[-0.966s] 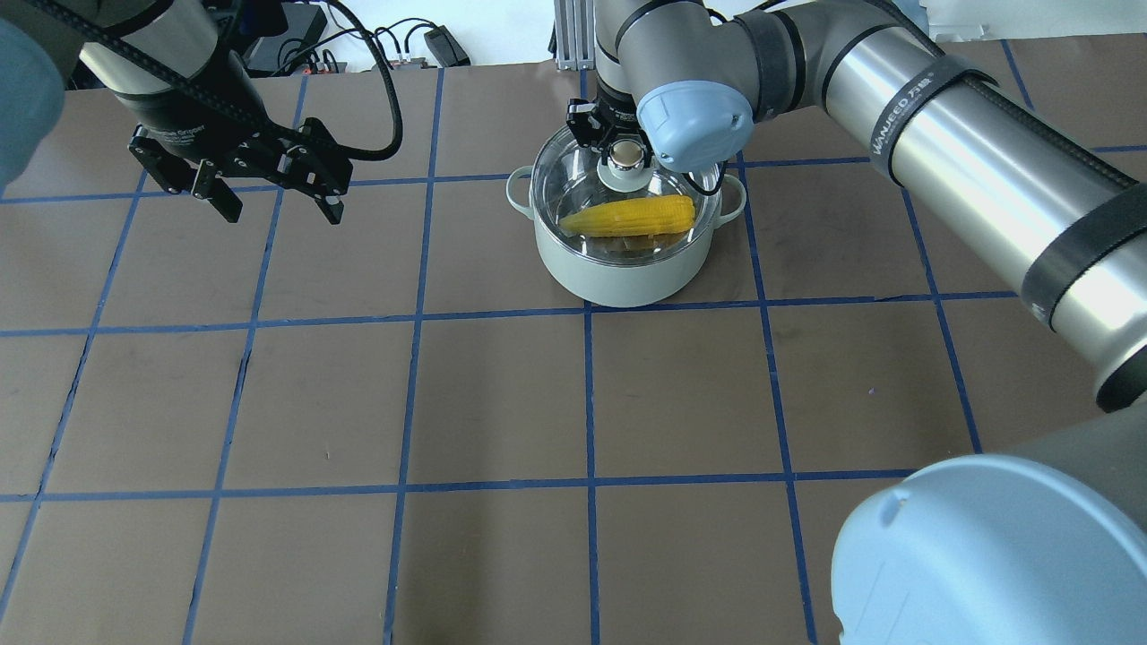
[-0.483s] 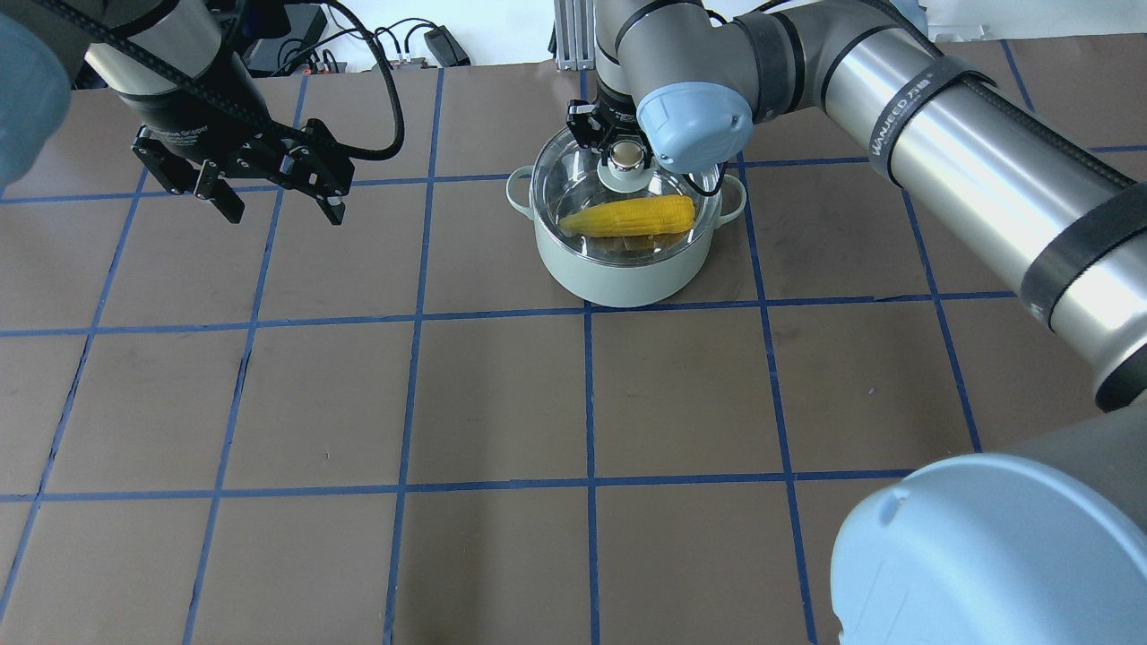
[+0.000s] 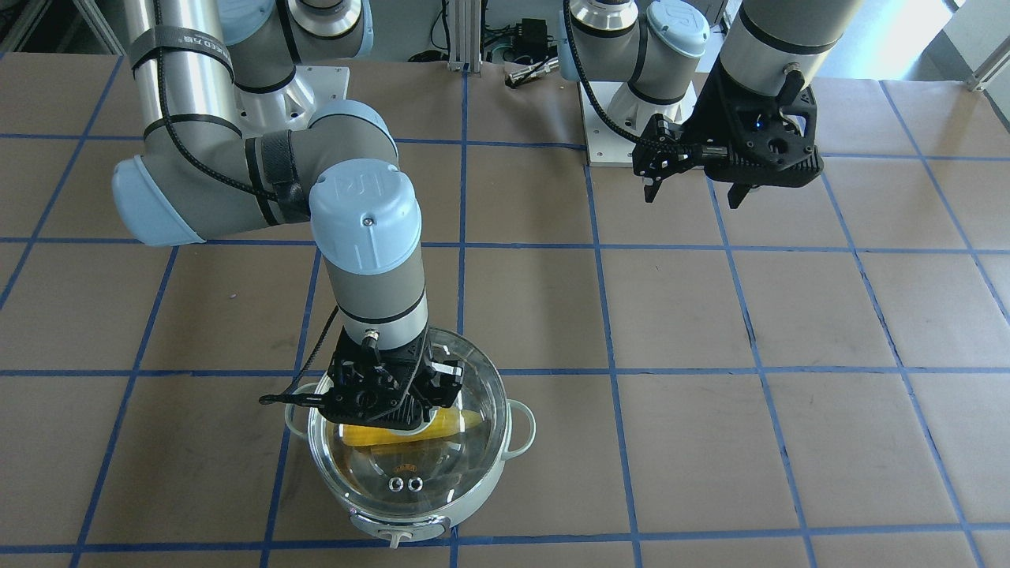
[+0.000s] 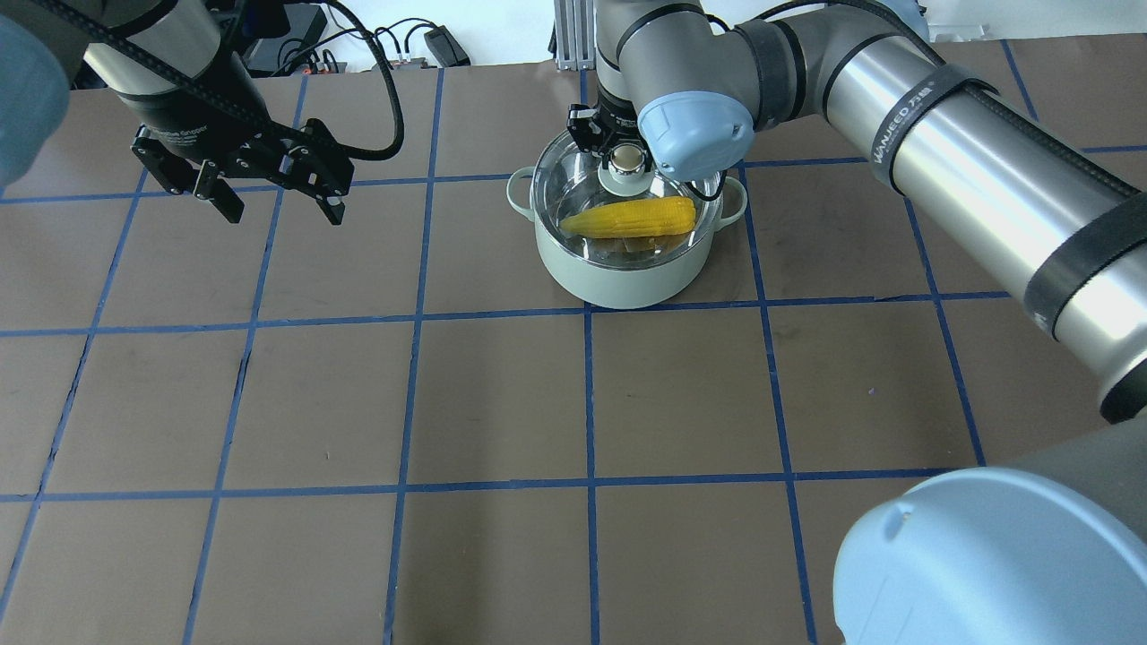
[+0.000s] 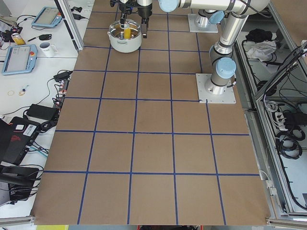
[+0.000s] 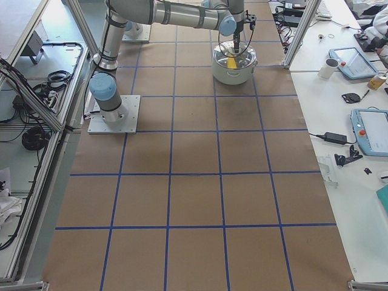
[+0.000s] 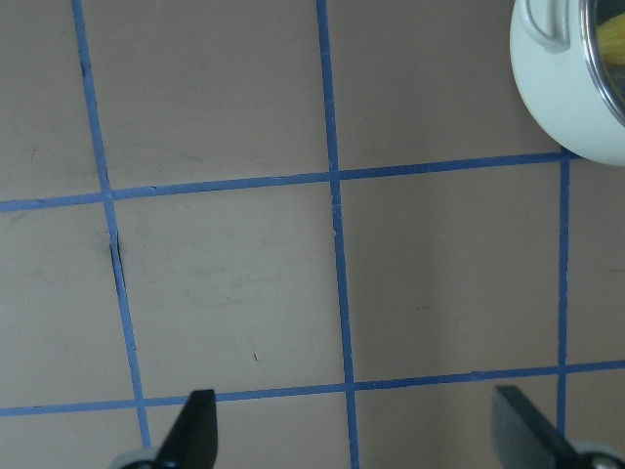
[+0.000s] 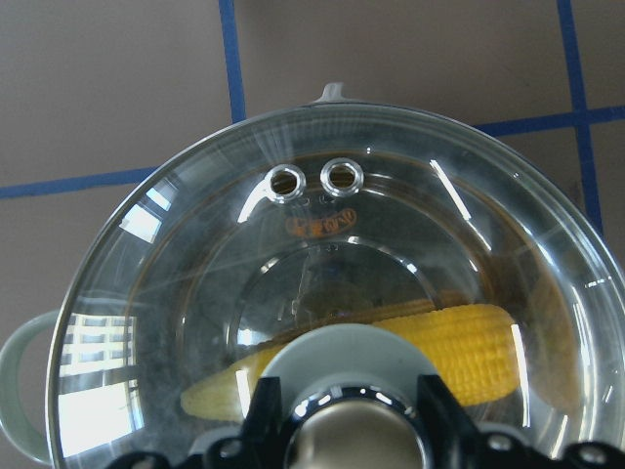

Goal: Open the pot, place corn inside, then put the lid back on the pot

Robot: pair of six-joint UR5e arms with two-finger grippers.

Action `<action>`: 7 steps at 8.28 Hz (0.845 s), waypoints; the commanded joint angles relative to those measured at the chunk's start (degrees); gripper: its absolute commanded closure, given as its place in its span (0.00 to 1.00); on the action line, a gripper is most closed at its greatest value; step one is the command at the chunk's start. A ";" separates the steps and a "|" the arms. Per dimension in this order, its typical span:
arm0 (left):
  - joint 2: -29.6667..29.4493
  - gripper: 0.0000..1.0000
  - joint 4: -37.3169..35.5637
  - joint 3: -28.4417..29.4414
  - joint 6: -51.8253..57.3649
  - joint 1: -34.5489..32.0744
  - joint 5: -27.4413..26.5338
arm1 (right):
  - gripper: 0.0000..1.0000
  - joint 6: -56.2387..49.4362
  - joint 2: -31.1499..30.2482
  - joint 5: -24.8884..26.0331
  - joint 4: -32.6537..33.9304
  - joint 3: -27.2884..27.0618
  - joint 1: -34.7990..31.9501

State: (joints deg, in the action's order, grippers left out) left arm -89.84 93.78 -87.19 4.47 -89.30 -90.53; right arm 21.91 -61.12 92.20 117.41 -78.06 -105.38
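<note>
Right two-finger gripper, pinching the knob of the round clear glass dome lid, had sunk slightly, lid seemingly seated on the round mint-green pot at 12 o'clock on the brown table, yellow toy corn cob inside; left gripper spread, 10 o'clock; only release apparently left.

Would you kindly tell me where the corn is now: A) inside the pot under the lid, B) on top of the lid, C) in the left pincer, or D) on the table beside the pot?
A: the corn shows through the glass lid, lying inside the pot.
</note>
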 commanded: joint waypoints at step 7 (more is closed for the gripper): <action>-0.07 0.00 -0.09 0.00 0.02 0.00 0.00 | 0.00 -3.00 -9.14 -0.53 -1.39 -7.06 0.78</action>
State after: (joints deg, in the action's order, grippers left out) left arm -89.92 93.78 -87.19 4.48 -89.30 -90.53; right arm 21.05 -64.15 91.68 116.55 -79.56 -105.20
